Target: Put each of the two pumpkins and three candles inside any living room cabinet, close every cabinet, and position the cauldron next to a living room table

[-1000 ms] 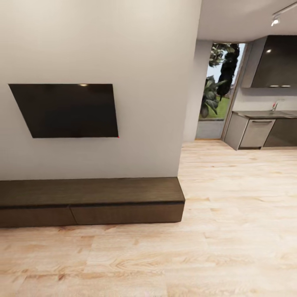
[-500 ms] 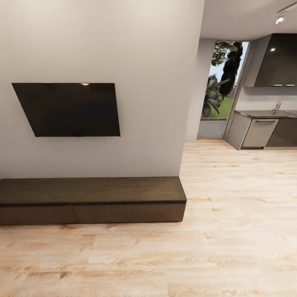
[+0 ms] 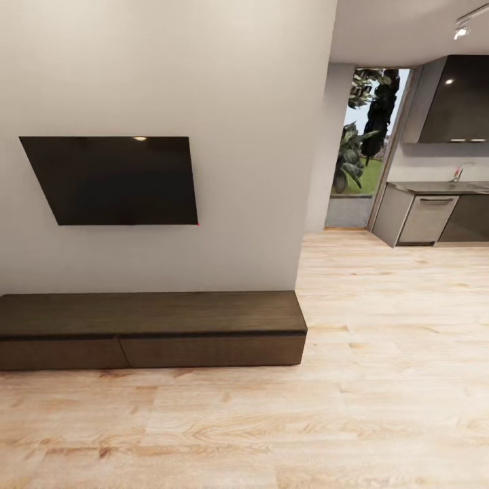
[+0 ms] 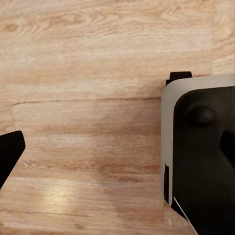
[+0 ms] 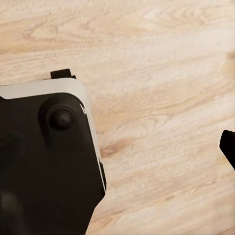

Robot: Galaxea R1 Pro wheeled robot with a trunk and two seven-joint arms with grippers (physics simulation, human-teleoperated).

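Living rm w/ pale wood floor [image 3: 272, 428], grey wall [image 3: 238, 102] w/ dark TV [image 3: 112, 180] mid-left of frame, kitchen units [image 3: 435, 217] + glass door [image 3: 363, 146] at upper right. The cabinet [image 3: 149, 329] sits low left-centre against the wall, under the TV; its long axis runs left-right across the frame, fronts facing the camera, both visible fronts look shut.

Judgement: rigid wood unit, heavy, won't shift; fronts flat w/ no handles, so take hold at a front's top edge along the dark gap, or hook a side edge, and pull straight out toward the robot.

Wrist views look down at floor + robot base [image 4: 200, 152]; can't tell whether either hand is wide or narrow
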